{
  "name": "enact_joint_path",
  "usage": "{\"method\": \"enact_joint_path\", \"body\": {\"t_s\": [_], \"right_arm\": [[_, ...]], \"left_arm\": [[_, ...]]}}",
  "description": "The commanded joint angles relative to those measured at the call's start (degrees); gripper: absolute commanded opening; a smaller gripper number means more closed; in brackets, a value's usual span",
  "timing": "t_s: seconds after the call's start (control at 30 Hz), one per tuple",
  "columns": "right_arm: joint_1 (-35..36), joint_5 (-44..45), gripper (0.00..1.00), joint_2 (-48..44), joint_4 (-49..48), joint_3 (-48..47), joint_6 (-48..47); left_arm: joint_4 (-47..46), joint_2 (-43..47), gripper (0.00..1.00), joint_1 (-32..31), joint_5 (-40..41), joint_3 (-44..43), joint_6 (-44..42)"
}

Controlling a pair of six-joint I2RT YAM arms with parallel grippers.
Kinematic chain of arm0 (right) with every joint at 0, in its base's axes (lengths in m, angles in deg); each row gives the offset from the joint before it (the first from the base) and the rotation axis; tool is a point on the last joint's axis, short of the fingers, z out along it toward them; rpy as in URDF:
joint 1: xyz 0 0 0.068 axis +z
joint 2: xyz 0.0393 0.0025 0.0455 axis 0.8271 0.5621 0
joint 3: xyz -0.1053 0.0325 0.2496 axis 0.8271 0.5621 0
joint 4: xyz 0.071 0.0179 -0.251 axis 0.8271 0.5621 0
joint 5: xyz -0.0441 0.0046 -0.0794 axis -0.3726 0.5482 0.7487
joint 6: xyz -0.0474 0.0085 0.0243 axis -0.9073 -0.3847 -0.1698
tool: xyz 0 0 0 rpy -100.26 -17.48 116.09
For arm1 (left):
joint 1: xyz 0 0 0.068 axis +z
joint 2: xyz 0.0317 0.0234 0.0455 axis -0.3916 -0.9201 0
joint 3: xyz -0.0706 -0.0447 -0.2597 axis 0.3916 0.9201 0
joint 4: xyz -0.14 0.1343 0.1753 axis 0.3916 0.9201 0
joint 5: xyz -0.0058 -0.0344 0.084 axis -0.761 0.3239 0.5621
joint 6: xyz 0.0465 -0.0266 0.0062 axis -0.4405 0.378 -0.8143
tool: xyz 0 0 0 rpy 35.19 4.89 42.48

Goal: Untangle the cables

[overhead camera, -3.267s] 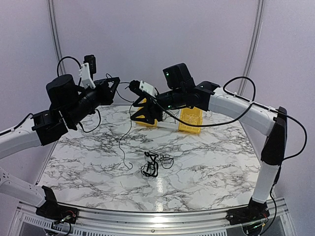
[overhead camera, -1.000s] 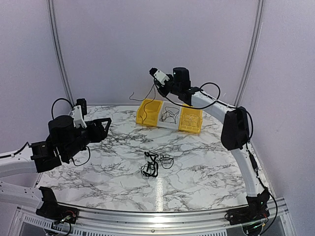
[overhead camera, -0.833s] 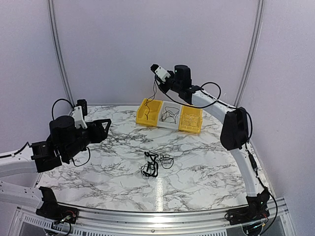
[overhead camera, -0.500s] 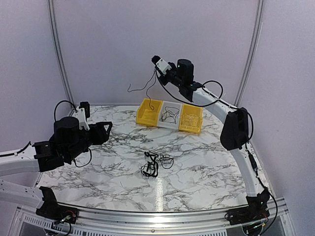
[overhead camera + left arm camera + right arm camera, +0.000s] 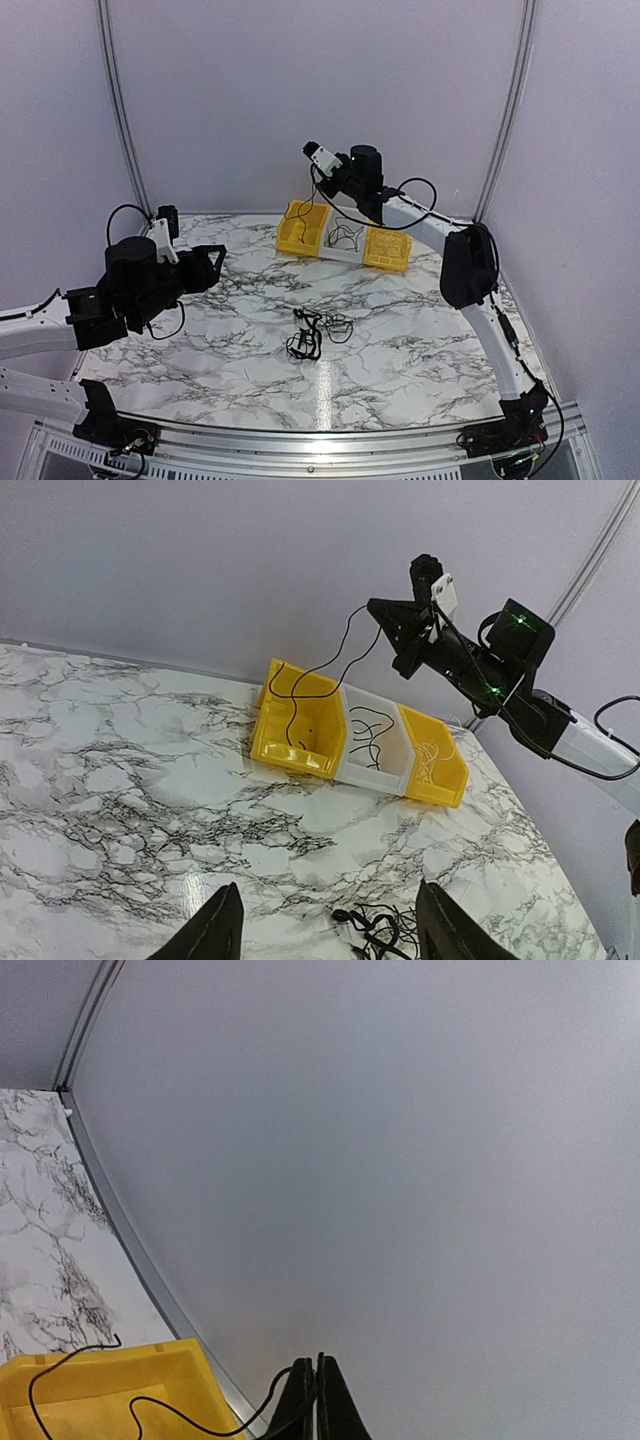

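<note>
Cables part sorted: one black strand (image 5: 289, 720) hangs from the right gripper (image 5: 316, 1370) into the left yellow bin (image 5: 290, 240).
We see its jaws pinched on the black strand above that bin, the strand running near vertical. The left gripper (image 5: 330, 887), jaws apart and empty, hovers well to the bin's left, away from the tangled knot (image 5: 312, 333).

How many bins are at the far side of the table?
3, side by side: left yellow bin, white bin in the middle, right yellow bin. None looks hidden.
</note>
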Motion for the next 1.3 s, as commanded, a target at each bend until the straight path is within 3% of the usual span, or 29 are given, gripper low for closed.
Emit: {"method": "enact_joint_path", "body": {"t_s": [0.0,0.3,0.53,0.93,1.27], "right_arm": [[-0.5,1.9,0.00,0.1,-1.3,0.3,0.1],[-0.8,3.9,0.00,0.8,-2.5,4.5,-0.6],[-2.8,4.9,0.00,-1.0,-1.5,3.2,4.9],[-3.8,5.0,0.00,-3.4,-0.5,3.5,5.6],[-4.3,11.0,0.00,-4.8,-2.2,3.5,8.0]], "left_arm": [[0.6,0.6,0.61,0.2,1.3,1.0,0.6],[0.4,0.0,0.61,0.3,1.1,1.1,1.0],[0.4,-0.1,0.61,0.3,1.5,1.4,1.4],[0.0,-1.0,0.61,0.4,1.0,1.2,2.2],[0.0,-0.8,0.61,0.4,1.3,1.4,2.2]]}}
